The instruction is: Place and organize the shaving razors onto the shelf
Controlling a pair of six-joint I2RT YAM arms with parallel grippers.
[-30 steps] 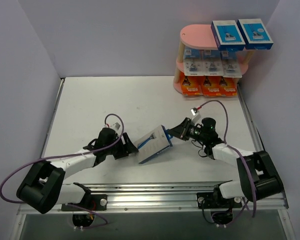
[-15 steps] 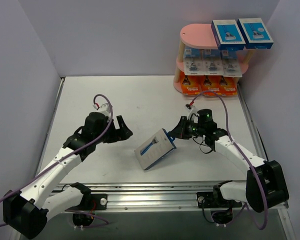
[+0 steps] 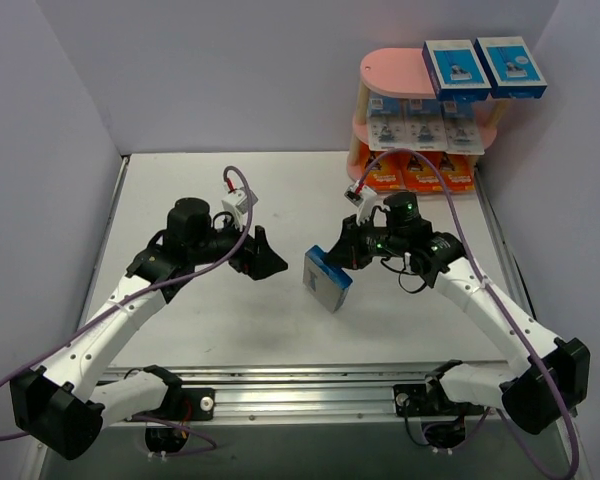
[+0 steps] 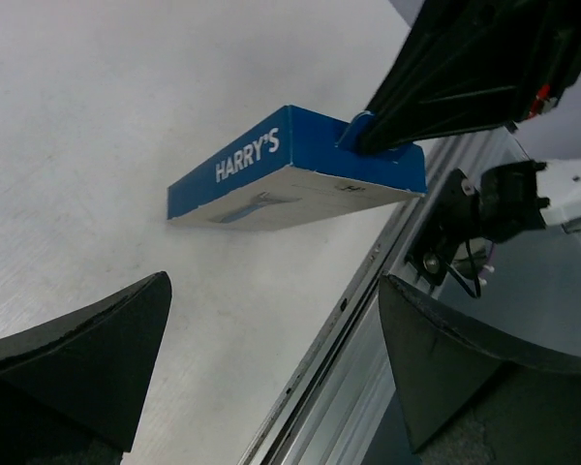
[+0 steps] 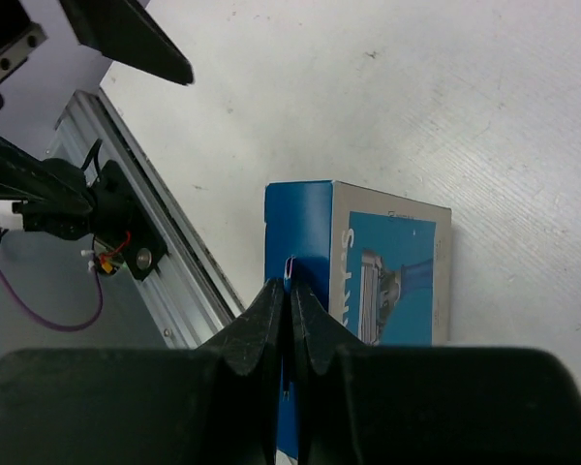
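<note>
My right gripper (image 3: 342,252) is shut on the hang tab of a blue-grey Harry's razor box (image 3: 327,280) and holds it lifted above the table's middle. The box shows in the right wrist view (image 5: 368,281), pinched at its tab by my right gripper (image 5: 290,281), and in the left wrist view (image 4: 290,170). My left gripper (image 3: 268,258) is open and empty, just left of the box; its fingers (image 4: 87,358) spread wide. The pink shelf (image 3: 385,70) stands at the back right: two blue-grey boxes (image 3: 480,67) on top, blister cards (image 3: 420,130) in the middle, orange boxes (image 3: 420,172) at the bottom.
The metal rail (image 3: 310,385) runs along the table's near edge, also seen in the left wrist view (image 4: 368,320). Purple walls close in the left, back and right sides. Purple cables loop over both arms.
My right gripper has lifted the blue-grey box off the table and carried it up and back. My left gripper rose and moved slightly back, open.
</note>
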